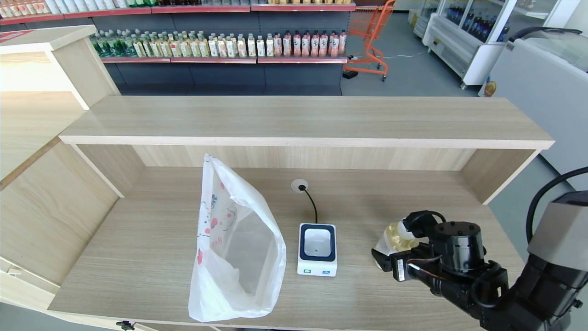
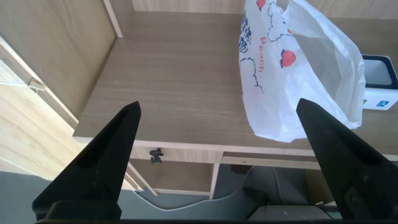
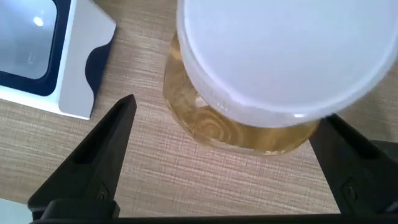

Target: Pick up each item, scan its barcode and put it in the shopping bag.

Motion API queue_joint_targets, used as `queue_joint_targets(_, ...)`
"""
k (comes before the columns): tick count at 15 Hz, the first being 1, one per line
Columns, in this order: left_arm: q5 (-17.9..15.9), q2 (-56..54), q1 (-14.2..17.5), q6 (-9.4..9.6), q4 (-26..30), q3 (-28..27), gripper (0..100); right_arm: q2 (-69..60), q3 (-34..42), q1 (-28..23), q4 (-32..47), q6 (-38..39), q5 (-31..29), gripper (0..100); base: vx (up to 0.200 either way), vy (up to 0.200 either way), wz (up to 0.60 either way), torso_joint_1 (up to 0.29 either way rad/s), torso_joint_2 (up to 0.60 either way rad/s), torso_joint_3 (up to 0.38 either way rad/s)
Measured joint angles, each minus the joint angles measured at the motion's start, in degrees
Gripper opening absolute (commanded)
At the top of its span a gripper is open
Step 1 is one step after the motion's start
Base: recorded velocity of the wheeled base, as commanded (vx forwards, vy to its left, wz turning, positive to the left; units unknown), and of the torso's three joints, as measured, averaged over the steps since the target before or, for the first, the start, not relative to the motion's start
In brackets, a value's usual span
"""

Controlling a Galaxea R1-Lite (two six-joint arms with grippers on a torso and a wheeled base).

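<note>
The bottle sits to the right of the scanner, between the fingers of the right gripper, which are spread wide and grip nothing. It is clear and round, with yellowish liquid and a white cap. The boxy white scanner lies mid-worktop. The thin white shopping bag stands at the front edge. The left gripper hangs wide open and empty off the front-left edge, beside bare wood.

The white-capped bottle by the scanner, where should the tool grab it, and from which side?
Grip the bottle on its golden body, just under the white cap, from above. It seems upright, and the open right tool straddles it, a finger each side.
</note>
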Motion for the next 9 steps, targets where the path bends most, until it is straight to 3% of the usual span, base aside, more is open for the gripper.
queue_joint_targets(9, 0.00, 0.00, 0.00, 0.00, 0.00, 0.00, 100, 10.20, -2.18, 0.35, -14.56, -6.16, 0.52, 100, 0.000, 0.000, 0.00, 0.000, 0.00, 0.000)
